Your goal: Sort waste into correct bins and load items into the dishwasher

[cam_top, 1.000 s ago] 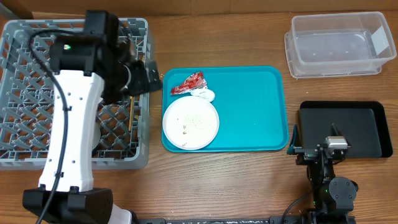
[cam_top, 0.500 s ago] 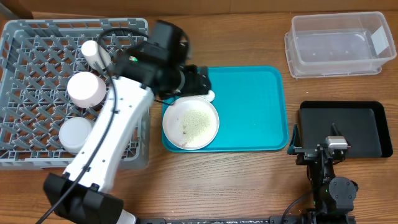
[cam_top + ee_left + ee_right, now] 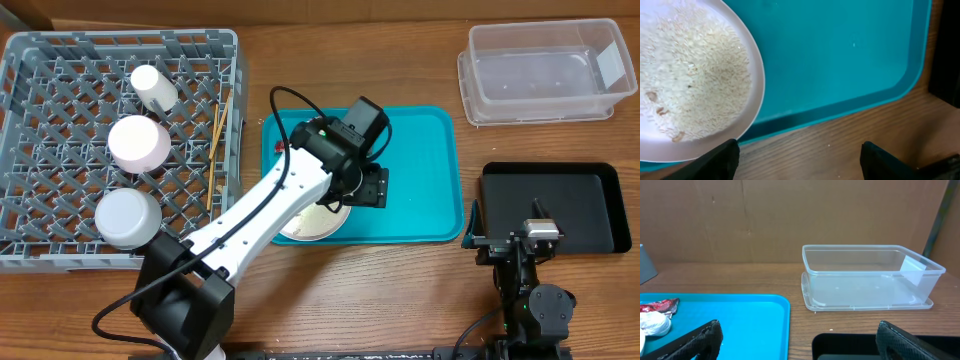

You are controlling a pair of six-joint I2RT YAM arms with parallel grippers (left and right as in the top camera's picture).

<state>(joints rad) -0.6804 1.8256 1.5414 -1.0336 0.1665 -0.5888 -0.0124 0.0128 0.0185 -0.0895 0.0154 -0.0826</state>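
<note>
My left gripper (image 3: 366, 188) hangs open and empty over the teal tray, just right of the large white plate (image 3: 305, 226), which my arm mostly hides. In the left wrist view the gripper (image 3: 800, 162) is above the tray's front edge, and the plate (image 3: 752, 75) carries rice crumbs (image 3: 695, 85). The red wrapper (image 3: 660, 305) and white scrap (image 3: 654, 322) lie on the tray. The grey rack (image 3: 60, 255) holds a cup (image 3: 153, 87), two bowls (image 3: 139, 142) (image 3: 128, 218) and chopsticks (image 3: 217, 150). My right gripper (image 3: 520, 240) is open beside the black tray (image 3: 560, 205).
The teal tray (image 3: 415, 150) sits mid-table and also shows in the right wrist view (image 3: 730, 322). The clear tub (image 3: 540, 70) stands at the back right, seen too in the right wrist view (image 3: 865, 275). The right gripper (image 3: 800, 340) is raised near the black tray's left edge (image 3: 840, 345).
My left arm has swung right from above the rack to over the teal tray, uncovering the cup, bowls and chopsticks in the rack. The right arm has not moved.
</note>
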